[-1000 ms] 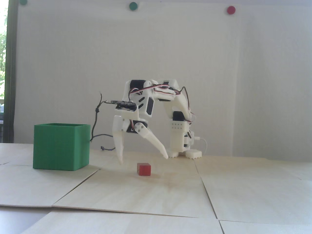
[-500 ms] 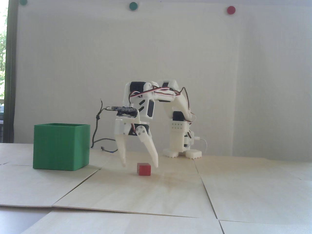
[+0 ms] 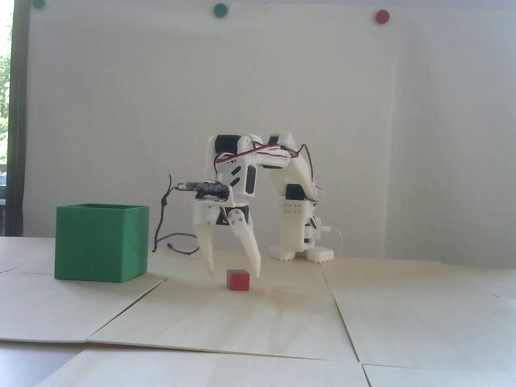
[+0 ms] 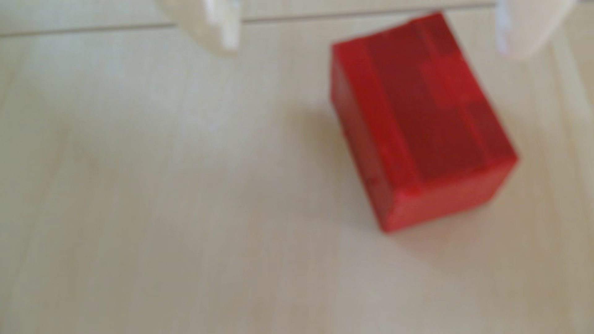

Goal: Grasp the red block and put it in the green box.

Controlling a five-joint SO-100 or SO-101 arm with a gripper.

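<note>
The red block (image 3: pixel 238 279) rests on the pale wooden table, a small cube near the middle of the fixed view. My white gripper (image 3: pixel 234 274) hangs open just over it, its two fingertips reaching down on either side of the block's top, the right tip close to the block's upper right corner. In the wrist view the red block (image 4: pixel 421 125) lies below and between the two blurred fingertips, nearer the right one, and the gripper (image 4: pixel 366 48) holds nothing. The green box (image 3: pixel 100 242) stands on the table to the left, its top open.
The arm's white base (image 3: pixel 300 252) stands behind the block against the wall. A dark cable (image 3: pixel 163 217) hangs from the wrist camera down between the gripper and the box. Seams run between the table's wooden panels (image 3: pixel 342 314).
The gripper has come down and shifted slightly right over the block, and its fingers have narrowed from a wide spread to a smaller gap. The block and box have not moved.
</note>
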